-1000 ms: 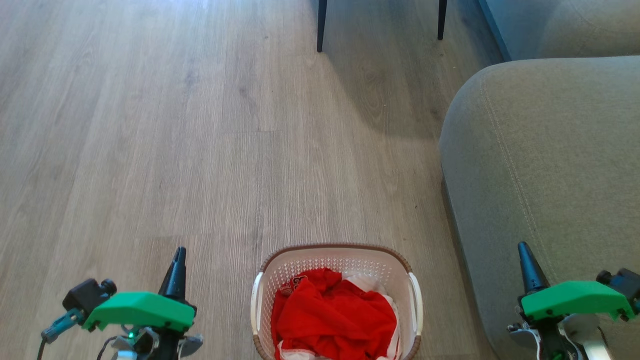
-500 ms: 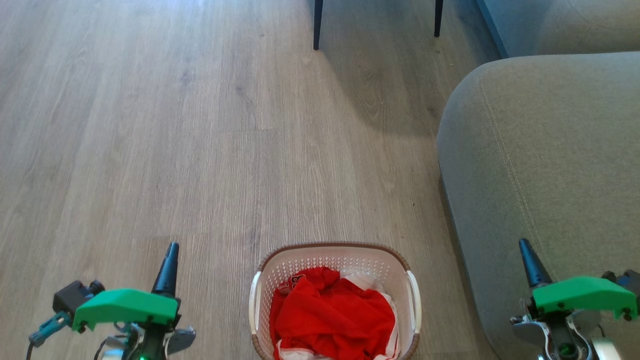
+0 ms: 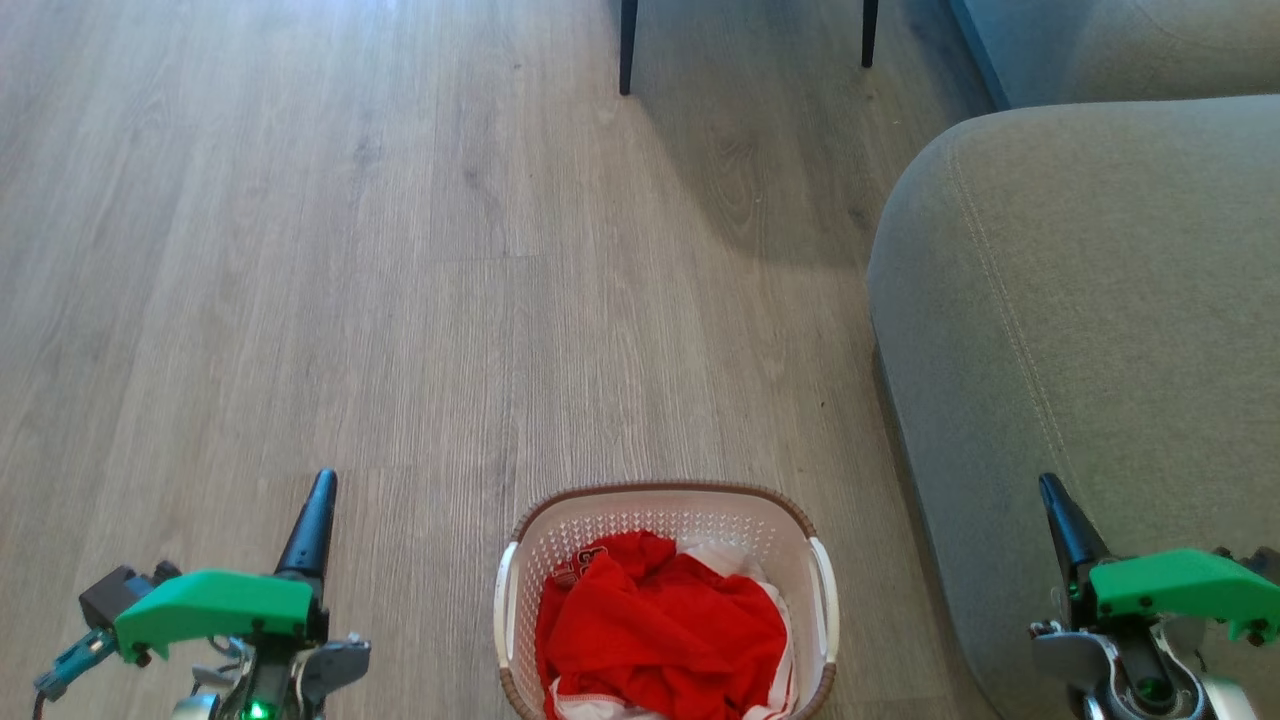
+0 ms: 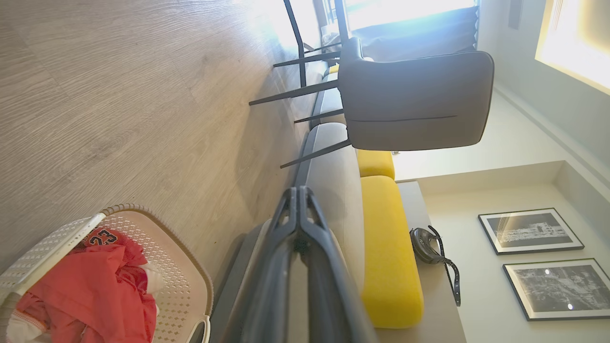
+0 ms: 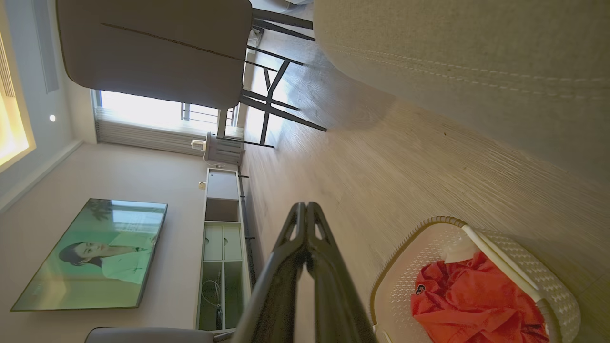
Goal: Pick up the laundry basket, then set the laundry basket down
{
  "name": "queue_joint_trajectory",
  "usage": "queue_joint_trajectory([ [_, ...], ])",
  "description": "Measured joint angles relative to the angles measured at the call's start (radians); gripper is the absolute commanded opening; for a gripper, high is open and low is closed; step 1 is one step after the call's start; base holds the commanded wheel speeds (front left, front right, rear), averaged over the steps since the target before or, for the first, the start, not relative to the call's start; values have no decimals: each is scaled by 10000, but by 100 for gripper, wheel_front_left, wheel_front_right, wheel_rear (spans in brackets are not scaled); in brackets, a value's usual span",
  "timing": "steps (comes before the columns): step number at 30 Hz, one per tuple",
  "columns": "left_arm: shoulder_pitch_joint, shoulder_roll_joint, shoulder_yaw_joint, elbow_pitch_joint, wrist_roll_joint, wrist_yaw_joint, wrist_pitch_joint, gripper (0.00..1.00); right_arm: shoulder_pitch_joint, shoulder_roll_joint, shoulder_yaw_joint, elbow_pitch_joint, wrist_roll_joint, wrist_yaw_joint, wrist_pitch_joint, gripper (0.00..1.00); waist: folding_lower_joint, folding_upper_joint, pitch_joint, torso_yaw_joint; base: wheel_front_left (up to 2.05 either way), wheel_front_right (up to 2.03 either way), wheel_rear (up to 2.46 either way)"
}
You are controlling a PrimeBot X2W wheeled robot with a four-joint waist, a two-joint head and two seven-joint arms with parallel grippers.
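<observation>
- Sitting upright on the wooden floor (image 3: pixel 400 300), nearest the robot, the laundry basket (image 3: pixel 660 518) has white perforated walls, a brown woven-look rim and a white handle on each side.
- Inside the basket lies a crumpled red garment (image 3: pixel 660 640) with a little white cloth (image 3: pixel 735 562) showing behind it.
- Left of the basket, well apart from its handle, the left gripper (image 3: pixel 318 490) hangs over the floor. Its two dark fingers are pressed together at the tips and hold nothing.
- Right of the basket, also well apart, the right gripper (image 3: pixel 1050 492) hovers above the grey sofa (image 3: pixel 1080 300). Its fingers likewise meet tip to tip and are empty.
- The sofa's rounded end stands just right of the basket, near it but not touching.
- Beyond the basket the floor stretches away to two dark chair legs (image 3: pixel 627 45), well apart from it.
</observation>
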Motion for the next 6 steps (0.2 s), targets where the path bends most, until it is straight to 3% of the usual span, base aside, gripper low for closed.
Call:
queue_joint_trajectory([
  [6,-20,0,121,8,-662,-81,146,0,-94,0,-69,31,656,0,151,0,0,0,22,-38,0,0,0],
])
